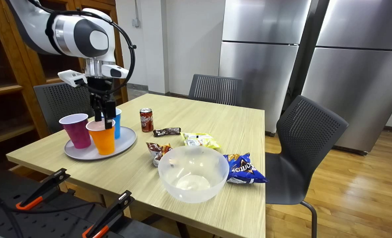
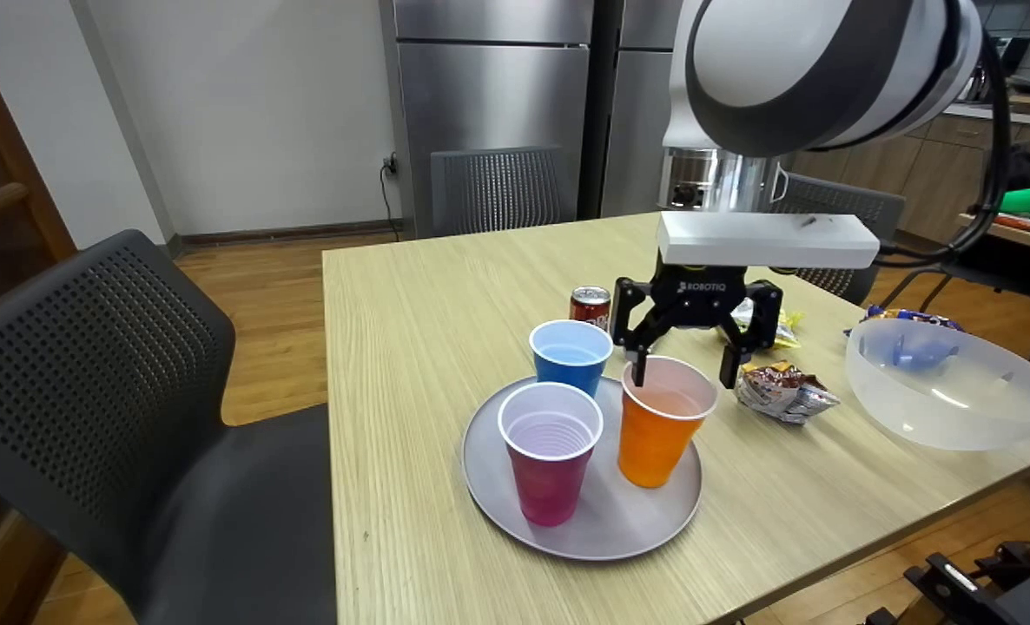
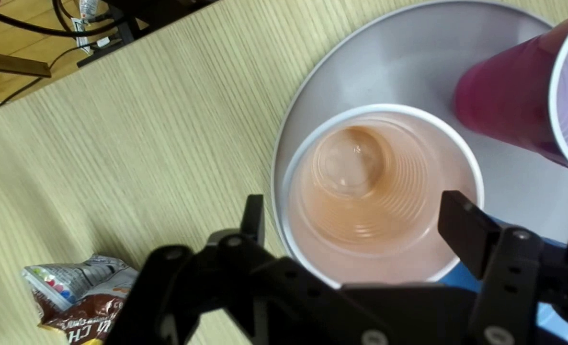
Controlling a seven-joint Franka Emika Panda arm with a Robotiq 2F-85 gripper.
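Note:
My gripper (image 2: 683,375) is above the orange cup (image 2: 654,443), fingers spread and nothing held between them. In the wrist view one finger (image 3: 254,215) is outside the cup's rim, over the table side. The opposite finger (image 3: 466,230) overlaps the rim; whether it touches or dips inside, I cannot tell. The cup's ribbed inside and base show through its mouth. It stands on a round grey plate (image 2: 623,529) along with a maroon cup (image 2: 550,477) and a blue cup (image 2: 571,373). In an exterior view the gripper partly hides the blue cup (image 1: 117,124).
A soda can (image 1: 146,119), a dark wrapped bar (image 1: 167,132), a brown snack bag (image 1: 157,153), a yellow bag (image 1: 201,140) and a blue chip bag (image 1: 245,170) lie around a translucent bowl (image 1: 193,193). Chairs (image 1: 306,148) surround the table. Clamps (image 1: 108,213) sit on the black stand beside the table.

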